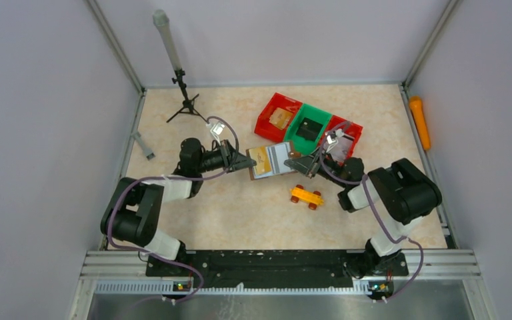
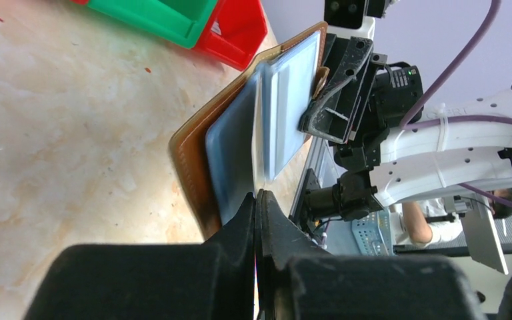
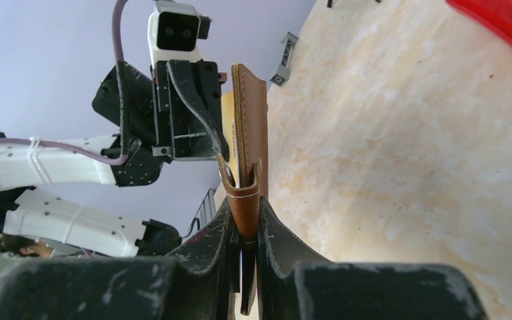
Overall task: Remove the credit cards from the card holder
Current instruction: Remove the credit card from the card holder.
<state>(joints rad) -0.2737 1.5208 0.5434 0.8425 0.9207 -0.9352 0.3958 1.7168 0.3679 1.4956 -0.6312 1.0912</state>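
Observation:
The brown card holder hangs open between my two grippers, above the table. My right gripper is shut on the holder's brown folded edge. In the left wrist view the greyish-blue inner pockets face me. A thin pale credit card, seen edge-on, runs from those pockets down into my left gripper, which is shut on its lower edge. From above, my left gripper sits at the holder's left side and my right gripper at its right.
An orange toy car lies just in front of the holder. Red and green bins stand close behind it. A small tripod is at the back left, a grey tool by the left wall, an orange stick by the right wall.

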